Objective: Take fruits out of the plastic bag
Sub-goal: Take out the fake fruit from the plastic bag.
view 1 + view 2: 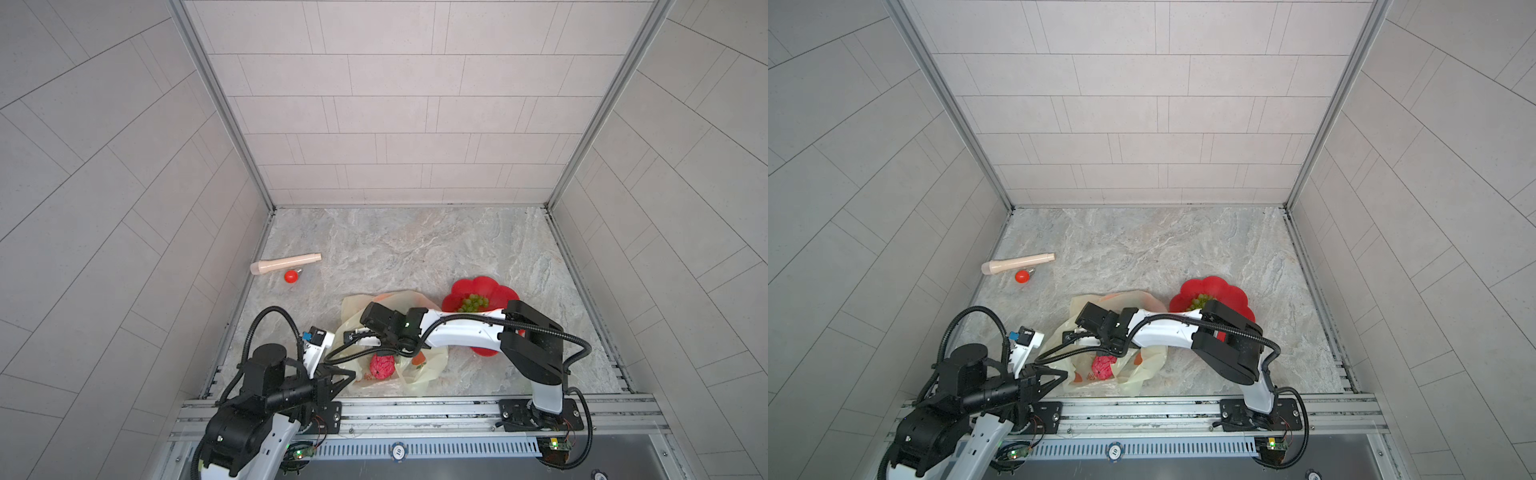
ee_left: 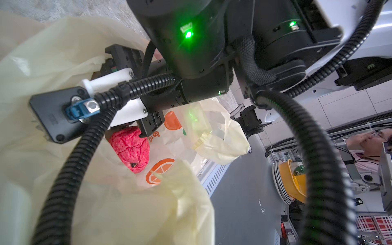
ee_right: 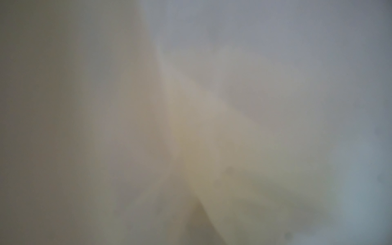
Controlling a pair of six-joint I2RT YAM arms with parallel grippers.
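The pale-yellow plastic bag [image 1: 419,374] lies crumpled near the table's front edge, its mouth held up. Inside it rests a pink wrinkly fruit [image 1: 382,366], also plain in the left wrist view [image 2: 129,148]. My left gripper [image 1: 351,374] is at the bag's near-left rim, open, its spread jaws in plain view. My right gripper [image 1: 350,336] reaches into the bag from the right, a little behind the pink fruit. Its fingertips are hidden, and bag film blanks the right wrist view. A green grape bunch [image 1: 471,303] sits on the red flower-shaped plate [image 1: 478,286].
A pale wooden cylinder [image 1: 286,264] and a small red ball with a metal tip [image 1: 291,276] lie at the far left of the marble table. An aluminium rail [image 1: 415,405] runs along the front edge. Tiled walls close in three sides.
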